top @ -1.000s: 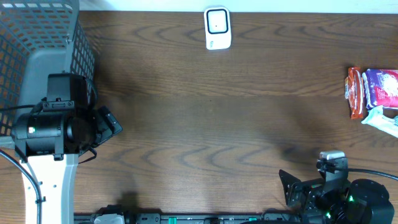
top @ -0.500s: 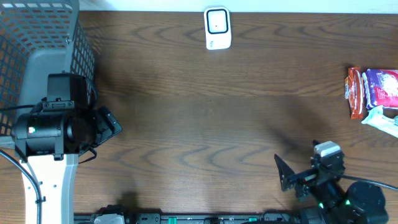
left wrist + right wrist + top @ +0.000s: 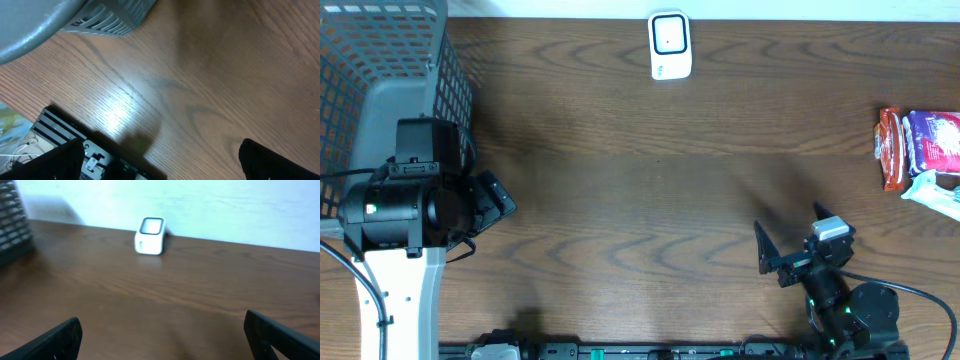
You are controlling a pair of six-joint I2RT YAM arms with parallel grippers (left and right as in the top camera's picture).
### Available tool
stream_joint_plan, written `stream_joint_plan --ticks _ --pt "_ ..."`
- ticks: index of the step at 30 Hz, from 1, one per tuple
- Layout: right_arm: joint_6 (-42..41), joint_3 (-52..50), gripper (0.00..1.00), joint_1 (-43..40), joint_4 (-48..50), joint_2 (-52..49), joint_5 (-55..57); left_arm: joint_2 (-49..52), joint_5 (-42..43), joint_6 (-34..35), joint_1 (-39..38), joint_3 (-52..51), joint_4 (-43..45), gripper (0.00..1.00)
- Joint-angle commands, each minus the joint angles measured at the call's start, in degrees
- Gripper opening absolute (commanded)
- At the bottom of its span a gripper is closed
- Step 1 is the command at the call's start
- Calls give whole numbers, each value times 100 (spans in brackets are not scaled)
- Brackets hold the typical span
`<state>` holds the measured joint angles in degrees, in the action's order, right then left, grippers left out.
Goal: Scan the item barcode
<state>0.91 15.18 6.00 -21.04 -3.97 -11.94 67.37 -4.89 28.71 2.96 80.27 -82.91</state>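
Note:
The white barcode scanner stands at the table's back edge, and in the right wrist view the scanner is far ahead against the wall. Packaged items lie at the far right: a red-orange packet, a purple packet and a white-blue one. My right gripper hovers low near the front right, open and empty, well short of the packets. In its own view the right gripper frames bare wood. My left gripper sits beside the basket, and in its wrist view the left gripper is open over the table.
A grey mesh basket fills the back left corner, and its corner shows in the left wrist view. A black rail runs along the table's front edge. Brown wood spans the middle.
My right arm has swung up and to the left from the front right corner, bringing its open gripper further over the table. The left arm has not moved.

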Motion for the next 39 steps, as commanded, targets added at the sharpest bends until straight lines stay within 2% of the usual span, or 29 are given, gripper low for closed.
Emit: stream_joint_plan --ticks 1,12,18,20,26,30,39 --pt "42 -225 99 -177 153 142 4 -2 -72 55 31 2 -20 98" --pt "-221 -769 99 -629 542 365 136 -2 -72 52 31 2 -20 98" --pt "-382 -1143 99 -649 1078 367 271 -2 -74 52 31 2 -20 98" --pt "-634 -1244 99 -647 1172 367 444 -2 -72 55 31 2 -20 98" --pt "-649 -1281 99 -643 1268 367 651 -2 -72 55 31 2 -20 98" --pt "-651 -1488 99 -632 1867 369 737 -2 -72 55 31 2 -20 98" --pt "-662 -1488 99 -590 1698 369 844 -2 -72 55 31 2 -20 98"
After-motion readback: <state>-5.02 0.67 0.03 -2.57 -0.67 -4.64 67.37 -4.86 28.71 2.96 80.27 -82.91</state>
